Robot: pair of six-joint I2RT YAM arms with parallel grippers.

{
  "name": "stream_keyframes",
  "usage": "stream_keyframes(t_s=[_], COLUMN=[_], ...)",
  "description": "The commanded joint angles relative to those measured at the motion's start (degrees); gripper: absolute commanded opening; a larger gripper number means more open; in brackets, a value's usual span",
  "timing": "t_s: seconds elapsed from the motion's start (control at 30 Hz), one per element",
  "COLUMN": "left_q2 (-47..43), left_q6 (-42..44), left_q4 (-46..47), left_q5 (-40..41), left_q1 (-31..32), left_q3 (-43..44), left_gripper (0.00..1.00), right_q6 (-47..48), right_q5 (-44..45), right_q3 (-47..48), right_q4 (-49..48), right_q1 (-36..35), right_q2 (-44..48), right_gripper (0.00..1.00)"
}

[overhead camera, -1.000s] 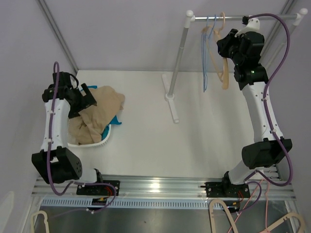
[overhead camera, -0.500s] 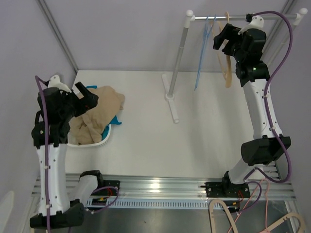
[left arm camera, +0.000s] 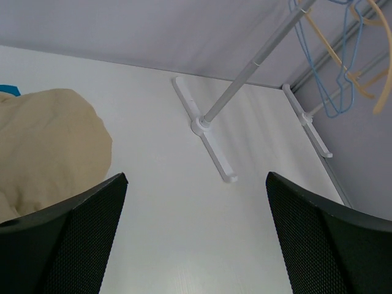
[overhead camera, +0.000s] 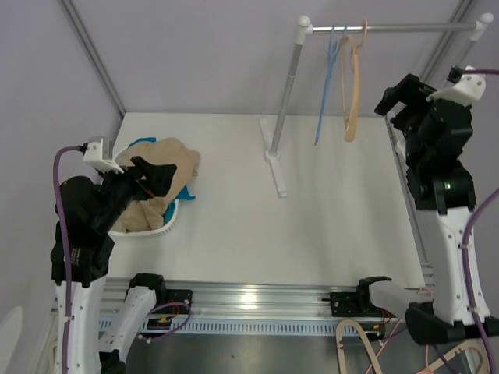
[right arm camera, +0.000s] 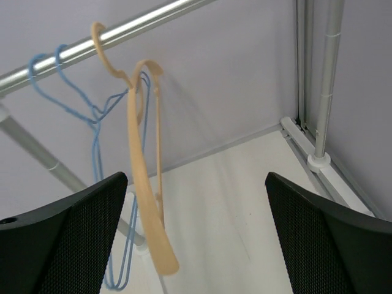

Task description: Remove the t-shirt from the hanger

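a: looking for the t-shirt (overhead camera: 160,165).
b: heaped in the white basket (overhead camera: 152,227) at 9 o'clock on the table (overhead camera: 327,218), off the hanger (overhead camera: 352,86).
a: and checking that hanger?
b: hangs bare from the rail (overhead camera: 413,27) at 1 o'clock, just beside two blue hangers (overhead camera: 326,86).
a: pinching anything?
b: nothing, with the left gripper (left arm camera: 195,190) spread wide near the t-shirt and the right gripper (right arm camera: 196,190) spread wide at 3 o'clock from the hanger, apart from it.
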State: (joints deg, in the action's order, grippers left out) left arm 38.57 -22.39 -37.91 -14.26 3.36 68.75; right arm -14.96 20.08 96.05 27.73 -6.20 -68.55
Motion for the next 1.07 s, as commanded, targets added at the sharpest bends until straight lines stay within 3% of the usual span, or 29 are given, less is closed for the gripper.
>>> stream_keyframes(t_s=[0.0, 0.13, 0.3, 0.47, 1.03], left_q2=[-3.14, -5.87, -5.7, -5.17, -5.96], left_q6=[2.35, 0.34, 0.59, 2.18, 2.18], left_q4=[5.03, 10.57, 12.34, 9.17, 8.38], left_q5=[-5.51, -10.78, -13.68, -15.44, -14.3], left_q1=[0.6, 0.95, 2.88, 3.32, 5.7], left_q3=[-3.77, -11.26, -17.6, -19.53, -20.5], left_gripper=[0.99, 0.99, 0.99, 0.99, 0.99], right_q6=[-2.26, -5.77, -12.71, -12.99, -11.14], right_q5=[9.17, 8.67, 0.32, -3.72, -8.65], right_q3=[-5.85, -23.75, -37.05, -48.4, -51.49], right_q4=[1.81, -2.15, -2.15, -1.54, 1.72], right_q1=[-4.08, -4.97, -5.32, -5.49, -5.67], right_q2=[7.8, 19.05, 29.96, 36.38, 39.81], right_gripper=[0.99, 1.0, 0.99, 1.0, 1.0])
